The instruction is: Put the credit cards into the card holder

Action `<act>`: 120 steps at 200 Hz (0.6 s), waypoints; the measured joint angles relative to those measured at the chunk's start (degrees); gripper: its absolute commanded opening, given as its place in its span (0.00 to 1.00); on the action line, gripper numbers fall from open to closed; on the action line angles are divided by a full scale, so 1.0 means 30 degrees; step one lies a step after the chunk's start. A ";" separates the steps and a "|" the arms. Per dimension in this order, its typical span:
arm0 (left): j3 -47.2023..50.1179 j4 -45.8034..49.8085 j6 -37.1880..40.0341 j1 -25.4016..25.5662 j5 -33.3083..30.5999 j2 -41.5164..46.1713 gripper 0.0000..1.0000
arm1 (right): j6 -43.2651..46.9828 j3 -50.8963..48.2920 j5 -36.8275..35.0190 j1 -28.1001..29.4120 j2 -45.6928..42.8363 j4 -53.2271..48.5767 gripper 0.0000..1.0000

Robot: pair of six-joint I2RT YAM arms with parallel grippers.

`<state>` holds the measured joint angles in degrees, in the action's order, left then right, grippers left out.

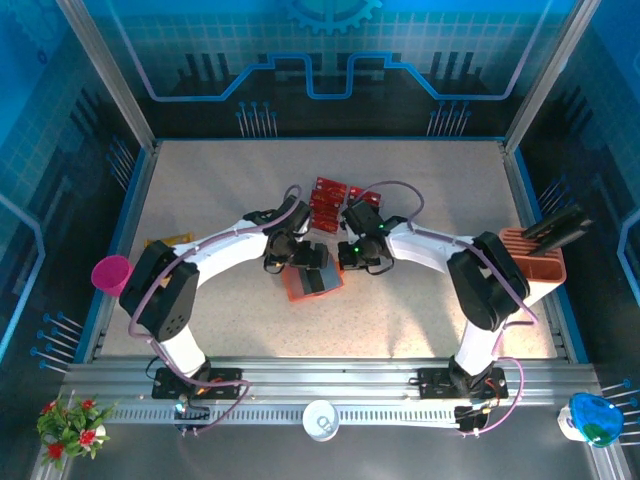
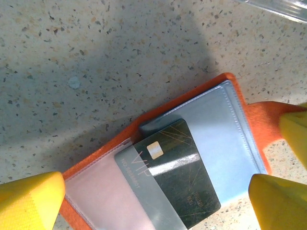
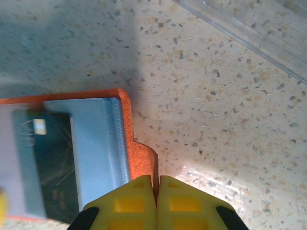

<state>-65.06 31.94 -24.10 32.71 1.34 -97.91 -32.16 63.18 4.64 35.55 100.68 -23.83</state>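
Lying diagonal — dark card (image 2: pixel 187 177) part-tucked in open card holder (image 2: pixel 225 139).

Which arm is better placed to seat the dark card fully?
Probably left: the left hand, open, straddles the dark card, partly out of the card holder pocket. The right hand is shut at the holder's edge.

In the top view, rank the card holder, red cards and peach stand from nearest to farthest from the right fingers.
1. Card holder, directly at the right fingers, table centre.
2. Red cards, just behind, mid-table.
3. Peach stand, far right edge.
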 measured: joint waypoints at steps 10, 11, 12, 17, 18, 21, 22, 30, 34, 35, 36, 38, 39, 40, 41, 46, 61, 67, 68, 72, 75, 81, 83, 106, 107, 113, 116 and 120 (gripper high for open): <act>-0.0066 -0.0007 0.0007 0.0066 0.0007 -0.0160 0.99 | -0.0189 -0.0255 0.0117 0.0000 -0.0430 0.0153 0.00; -0.0066 -0.0007 0.0000 0.0073 0.0007 -0.0175 0.99 | -0.0219 -0.0277 0.0124 0.0000 -0.0466 0.0160 0.00; -0.0073 -0.0007 0.0007 0.0080 0.0007 -0.0189 0.99 | -0.0248 -0.0299 0.0117 0.0000 -0.0503 0.0175 0.00; -0.0109 0.0007 0.0007 0.0124 0.0007 -0.0262 0.99 | -0.0350 -0.0452 0.0160 0.0000 -0.0678 0.0284 0.00; -0.0117 0.0007 0.0007 0.0131 0.0007 -0.0277 0.99 | -0.0372 -0.0466 0.0168 0.0000 -0.0707 0.0306 0.00; -0.0131 0.0007 0.0007 0.0160 0.0000 -0.0342 0.99 | -0.0444 -0.0554 0.0175 0.0000 -0.0801 0.0342 0.00; -0.0146 0.0007 0.0000 0.0160 0.0007 -0.0364 0.99 | -0.0452 -0.0576 0.0175 0.0000 -0.0823 0.0364 0.00; -0.0189 -0.0015 0.0007 0.0233 0.0000 -0.0503 0.99 | -0.0605 -0.0809 0.0189 0.0000 -0.1005 0.0481 0.00; -0.0211 -0.0015 0.0007 0.0277 0.0000 -0.0597 0.99 | -0.0699 -0.0889 0.0204 0.0000 -0.1064 0.0488 0.00; -0.0219 -0.0007 0.0007 0.0284 0.0000 -0.0619 0.99 | -0.0721 -0.0911 0.0219 0.0000 -0.1071 0.0488 0.00; -0.0226 -0.0007 0.0007 0.0291 0.0000 -0.0634 0.99 | -0.0729 -0.0940 0.0226 0.0000 -0.1078 0.0503 0.00; -0.0233 0.0000 0.0007 0.0313 0.0007 -0.0685 0.99 | -0.0765 -0.0976 0.0240 0.0000 -0.1100 0.0517 0.00; -0.0240 0.0000 0.0007 0.0335 0.0000 -0.0714 0.99 | -0.0794 -0.1013 0.0240 0.0000 -0.1107 0.0532 0.00; -0.0240 0.0000 0.0007 0.0342 0.0000 -0.0729 0.99 | -0.0794 -0.1027 0.0240 0.0000 -0.1115 0.0539 0.00; -0.0248 0.0000 0.0007 0.0350 0.0000 -0.0743 0.99 | -0.0801 -0.1042 0.0240 0.0000 -0.1115 0.0539 0.00; -0.0270 -0.0015 0.0007 0.0408 0.0000 -0.0838 0.99 | -0.0882 -0.1129 0.0248 0.0000 -0.1129 0.0546 0.00; -0.0270 -0.0007 0.0007 0.0590 0.0000 -0.1042 0.99 | -0.1086 -0.1377 0.0277 0.0000 -0.1137 0.0656 0.00; -0.0270 -0.0015 0.0007 0.0670 -0.0007 -0.1107 0.99 | -0.1151 -0.1464 0.0299 0.0000 -0.1137 0.0670 0.00; -0.0270 -0.0015 0.0007 0.0678 -0.0007 -0.1107 0.99 | -0.1158 -0.1464 0.0299 0.0000 -0.1137 0.0670 0.00; -0.0270 -0.0022 0.0007 0.0721 -0.0007 -0.1158 0.99 | -0.1209 -0.1523 0.0306 0.0000 -0.1137 0.0670 0.00; -0.0270 -0.0015 0.0007 0.0758 -0.0007 -0.1188 0.99 | -0.1217 -0.1566 0.0306 0.0007 -0.1137 0.0692 0.00; -0.0270 -0.0015 0.0007 0.0823 -0.0015 -0.1253 0.99 | -0.1282 -0.1625 0.0306 0.0007 -0.1151 0.0692 0.00; -0.0270 -0.0015 0.0007 0.0838 -0.0015 -0.1260 0.99 | -0.1282 -0.1661 0.0306 0.0007 -0.1166 0.0699 0.00; -0.0270 -0.0022 0.0007 0.1005 -0.0036 -0.1596 0.99 | -0.1362 -0.1858 0.0306 0.0007 -0.1297 0.0699 0.00; -0.0270 -0.0022 0.0007 0.1005 -0.0036 -0.1610 0.99 | -0.1362 -0.1872 0.0299 0.0007 -0.1319 0.0707 0.00; -0.0270 -0.0029 0.0007 0.1020 -0.0087 -0.1698 0.99 | -0.1377 -0.1938 0.0299 0.0007 -0.1377 0.0743 0.00; -0.0270 -0.0029 0.0007 0.1027 -0.0087 -0.1749 0.99 | -0.1384 -0.1967 0.0306 0.0007 -0.1413 0.0750 0.00; -0.0270 -0.0029 0.0007 0.1035 -0.0109 -0.1814 0.99 | -0.1421 -0.1996 0.0299 0.0007 -0.1457 0.0750 0.00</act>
<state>-65.87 31.86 -24.08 35.81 1.02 -103.35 -36.42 57.19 5.54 35.57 96.31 -21.58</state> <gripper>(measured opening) 0.992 0.057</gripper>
